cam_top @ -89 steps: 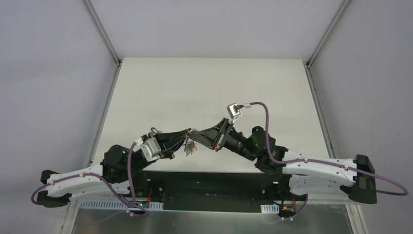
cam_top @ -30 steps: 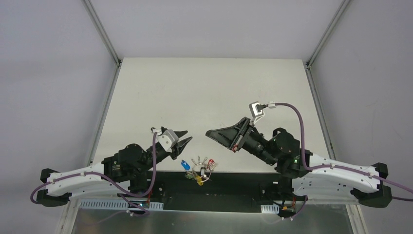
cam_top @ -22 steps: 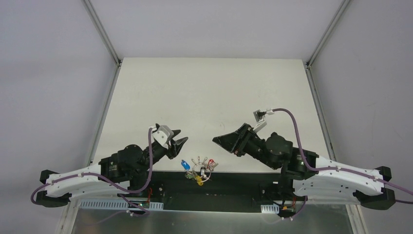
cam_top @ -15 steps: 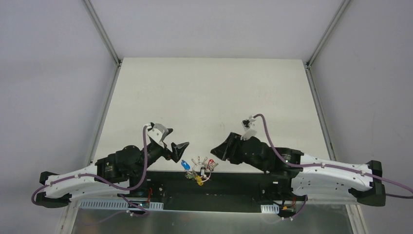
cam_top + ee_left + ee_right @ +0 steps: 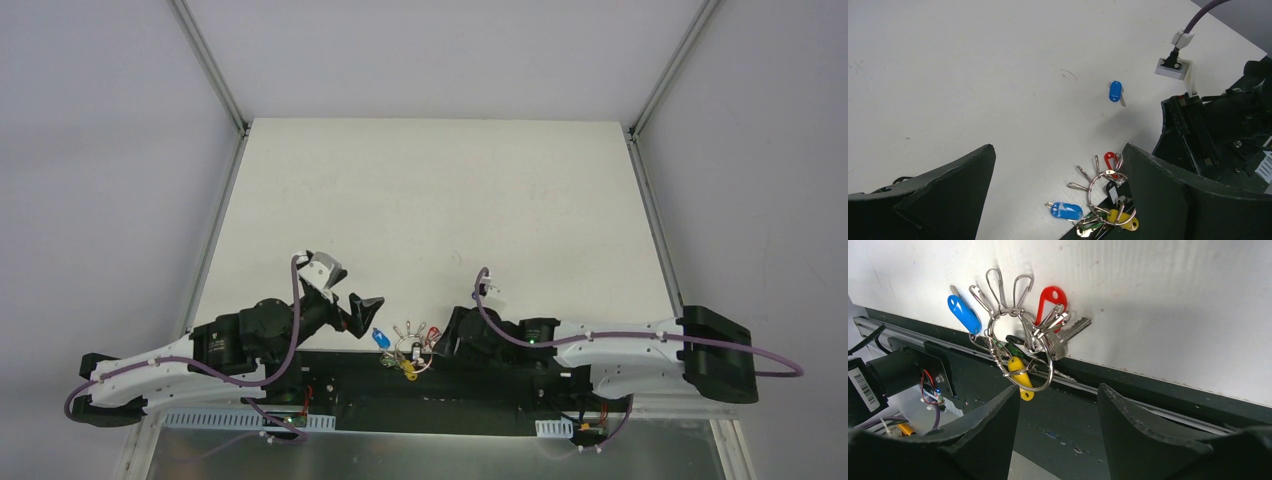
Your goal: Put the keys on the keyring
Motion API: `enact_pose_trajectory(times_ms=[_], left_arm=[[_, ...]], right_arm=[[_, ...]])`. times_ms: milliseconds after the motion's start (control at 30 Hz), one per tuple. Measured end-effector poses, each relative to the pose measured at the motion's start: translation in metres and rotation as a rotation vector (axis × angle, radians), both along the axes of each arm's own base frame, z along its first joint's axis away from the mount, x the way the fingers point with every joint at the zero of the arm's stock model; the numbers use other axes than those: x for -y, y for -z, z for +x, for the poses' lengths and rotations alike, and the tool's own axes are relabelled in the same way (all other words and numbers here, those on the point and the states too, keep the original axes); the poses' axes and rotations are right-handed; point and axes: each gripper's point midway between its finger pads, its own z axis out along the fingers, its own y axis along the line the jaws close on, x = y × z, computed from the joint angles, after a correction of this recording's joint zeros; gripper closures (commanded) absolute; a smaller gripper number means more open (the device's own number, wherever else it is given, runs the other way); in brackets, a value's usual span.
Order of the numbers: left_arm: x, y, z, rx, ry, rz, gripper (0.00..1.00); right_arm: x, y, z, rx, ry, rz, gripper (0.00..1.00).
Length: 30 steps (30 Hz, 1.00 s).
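From the top external view we see the keyring (image 5: 408,348) with its bunch of keys lying at the near edge of the white table (image 5: 430,200), between the two arms. The left gripper (image 5: 365,312) sits just to its left with its jaws spread wide and nothing in them. The right gripper (image 5: 445,340) lies low just to the right of the bunch; from here we cannot tell how its jaws stand. A blue-capped key on the ring (image 5: 380,338) points toward the left gripper.

In the left wrist view, the left gripper (image 5: 1058,147) has its jaws far apart over bare table. The keyring (image 5: 1089,190) lies below and to the right of the gap, carrying the blue-capped key on the ring (image 5: 1068,210), a red-capped key (image 5: 1110,160), a yellow-capped key (image 5: 1123,220) and a black-headed key (image 5: 1111,187). A loose blue-capped key (image 5: 1116,91) lies alone farther out on the table, well apart from the bunch.

In the right wrist view, the right gripper (image 5: 1058,387) has its jaws apart and empty. Beyond them the keyring (image 5: 1039,388) straddles the table edge: the blue-capped key on the ring (image 5: 964,314) and red-capped key (image 5: 1050,297) rest on the white surface, the black-headed key (image 5: 1014,340) sits inside the ring, and the yellow-capped key (image 5: 1019,374) lies over the dark rail (image 5: 1148,410).
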Motion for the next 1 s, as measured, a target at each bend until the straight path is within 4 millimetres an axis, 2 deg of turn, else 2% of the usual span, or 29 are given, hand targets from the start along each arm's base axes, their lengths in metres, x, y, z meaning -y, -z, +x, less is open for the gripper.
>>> enact_pose_trajectory(times_ms=[167, 267, 567, 667, 700, 767, 1000], left_arm=[[-0.001, 0.004, -0.001, -0.015, -0.002, 0.007, 0.01], [-0.001, 0.004, -0.001, -0.020, -0.003, 0.002, 0.01], [-0.005, 0.007, -0.002, -0.028, -0.005, 0.009, 0.01], [-0.005, 0.008, -0.002, -0.030, -0.006, 0.011, 0.01], [-0.005, 0.008, -0.002, -0.031, -0.006, 0.011, 0.01], [-0.005, 0.008, -0.002, -0.031, -0.006, 0.011, 0.01], [-0.004, 0.009, -0.002, -0.035, -0.007, 0.014, 0.01]], right_arm=[[-0.021, 0.014, -0.007, -0.044, -0.016, 0.024, 0.40], [-0.031, 0.021, -0.010, -0.062, -0.027, 0.034, 0.43], [-0.039, 0.039, -0.016, -0.106, -0.043, 0.014, 0.56], [-0.043, 0.039, -0.017, -0.112, -0.045, 0.014, 0.68], [-0.045, 0.039, -0.016, -0.113, -0.046, 0.015, 0.76], [-0.048, 0.038, -0.016, -0.112, -0.047, 0.019, 0.99], [-0.051, 0.031, -0.009, -0.083, -0.041, 0.023, 1.00]])
